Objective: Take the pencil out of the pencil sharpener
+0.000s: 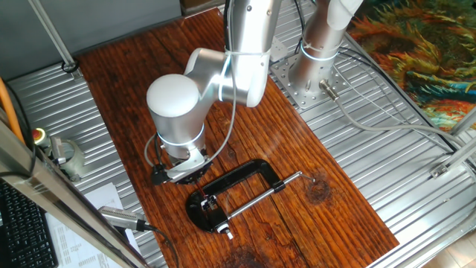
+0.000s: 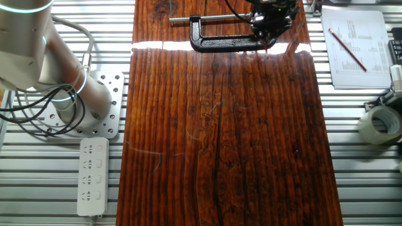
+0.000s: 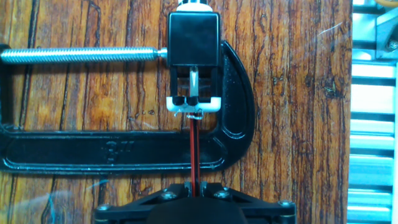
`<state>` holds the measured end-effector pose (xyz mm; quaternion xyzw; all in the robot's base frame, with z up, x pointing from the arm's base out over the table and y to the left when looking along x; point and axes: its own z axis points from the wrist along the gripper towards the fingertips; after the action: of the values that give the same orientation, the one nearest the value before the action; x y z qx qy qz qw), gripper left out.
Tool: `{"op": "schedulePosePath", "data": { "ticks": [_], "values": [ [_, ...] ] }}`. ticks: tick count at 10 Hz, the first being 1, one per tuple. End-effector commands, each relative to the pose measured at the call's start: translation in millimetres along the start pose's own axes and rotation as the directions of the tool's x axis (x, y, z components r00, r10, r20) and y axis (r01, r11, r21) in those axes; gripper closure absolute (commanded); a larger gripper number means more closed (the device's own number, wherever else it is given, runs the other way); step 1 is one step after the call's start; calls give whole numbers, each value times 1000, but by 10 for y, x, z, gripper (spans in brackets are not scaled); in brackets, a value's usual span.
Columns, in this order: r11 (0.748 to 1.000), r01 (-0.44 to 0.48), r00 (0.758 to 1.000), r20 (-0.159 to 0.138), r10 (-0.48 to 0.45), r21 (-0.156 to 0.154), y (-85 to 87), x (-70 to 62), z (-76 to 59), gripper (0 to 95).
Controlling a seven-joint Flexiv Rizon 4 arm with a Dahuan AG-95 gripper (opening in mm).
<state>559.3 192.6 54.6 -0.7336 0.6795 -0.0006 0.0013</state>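
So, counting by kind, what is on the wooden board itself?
clamp: 1
pencil sharpener: 1
pencil: 1
Total: 3

The counter (image 3: 93, 93) is reddish-brown wood with dark streaky grain, and on it lies a glossy black C-clamp (image 3: 112, 155) with a bright silver screw rod (image 3: 81, 55). The pencil (image 3: 194, 152) is dark red with a black line along it, running from a pale whitish-grey pencil sharpener (image 3: 194, 103) under the clamp's black block to the black tool (image 3: 194, 198). Around the wood are silver ribbed metal panels (image 2: 364, 182), a white power strip (image 2: 92, 176), a white printed sheet (image 2: 359, 47) with a red pencil-like stick (image 2: 347, 49), and an orange, green and teal patterned cloth (image 1: 416, 52).
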Motion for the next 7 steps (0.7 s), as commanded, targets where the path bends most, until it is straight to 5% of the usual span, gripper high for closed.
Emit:
{"op": "schedulePosePath", "data": {
  "ticks": [1, 7],
  "values": [
    [1000, 5, 1000, 0, -5, 0, 4, 18, -3, 950],
    [999, 32, 999, 0, -32, 0, 8, 142, -18, 950]
  ]
}}
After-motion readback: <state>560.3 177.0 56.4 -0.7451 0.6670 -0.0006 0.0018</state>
